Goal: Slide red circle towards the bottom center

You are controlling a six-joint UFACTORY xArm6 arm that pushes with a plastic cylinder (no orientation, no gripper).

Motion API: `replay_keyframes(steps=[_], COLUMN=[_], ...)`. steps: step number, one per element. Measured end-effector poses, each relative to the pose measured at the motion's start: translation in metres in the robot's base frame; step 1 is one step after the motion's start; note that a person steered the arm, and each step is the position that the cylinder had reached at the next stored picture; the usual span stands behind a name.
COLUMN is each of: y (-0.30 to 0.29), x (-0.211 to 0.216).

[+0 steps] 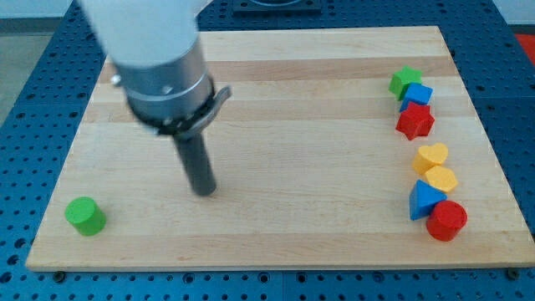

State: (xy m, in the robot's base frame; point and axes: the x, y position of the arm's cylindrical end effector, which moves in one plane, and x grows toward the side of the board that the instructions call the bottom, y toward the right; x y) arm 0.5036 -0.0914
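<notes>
Nearest, at the near right of the wooden board (276,242), lies the red circle (446,221), touching a blue triangle (423,201). At the near left stands a green cylinder (85,216), alone. My tip (203,191) rests on bare wood left of centre, touching no block, well apart from the red circle. Farther right come a yellow hexagon (441,178), a yellow heart (431,156), a red star (415,121), a blue cube (417,94) and a green star (405,80). The arm comes down from the far left. No writing can be read.
</notes>
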Motion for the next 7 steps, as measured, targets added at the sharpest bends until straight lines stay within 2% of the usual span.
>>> replay_keyframes(steps=[1,3,4,5,6,7], y=[0.029,0.142,0.164,0.215,0.322,0.431], x=[-0.073,-0.091,-0.167,-0.245,-0.259,-0.227])
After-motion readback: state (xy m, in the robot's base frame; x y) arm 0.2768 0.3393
